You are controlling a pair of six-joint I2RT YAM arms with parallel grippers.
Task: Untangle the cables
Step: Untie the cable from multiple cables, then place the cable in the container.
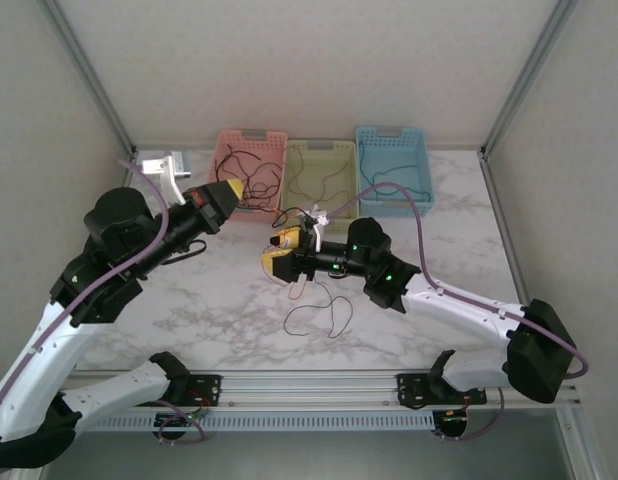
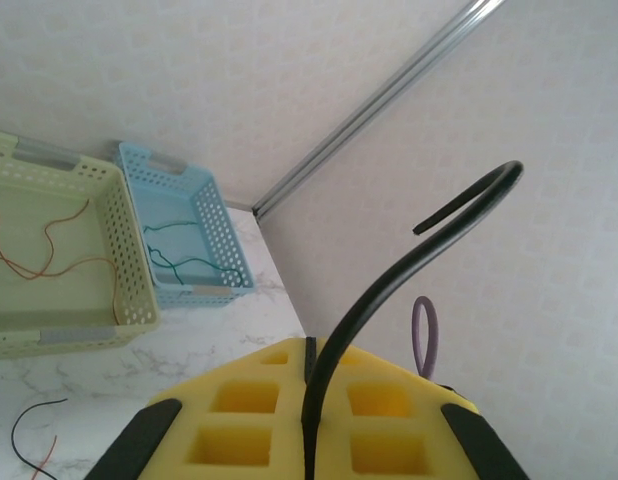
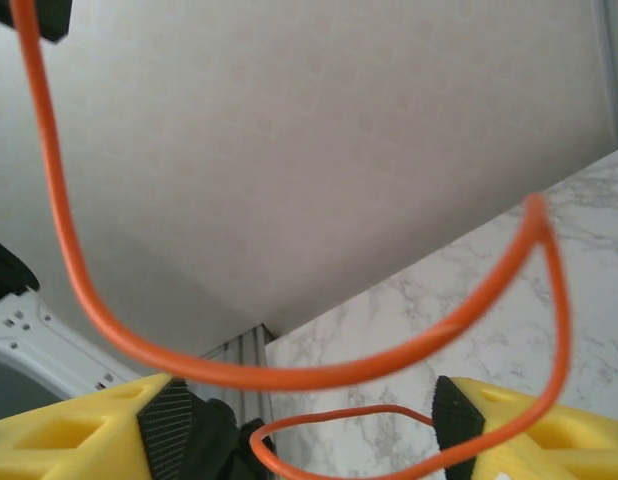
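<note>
**Orange cable (image 3: 289,375) slung crosswise through the parted right jaws; black cable (image 2: 389,270) clenched in the left jaws.**

Between the right jaws, standing apart and pinching nothing: a slack orange loop, long axis across the gap, sagging toward the marbled surface (image 1: 224,300). From the shut left jaws, raised beside the pink basket (image 1: 251,134): a black strand arching upward, free end in air. Under the right jaws, a loose thin wire (image 1: 329,333) curled on the surface. Nearer arm for the next pinch, by judgement: the right, jaws astride the orange run.
</note>
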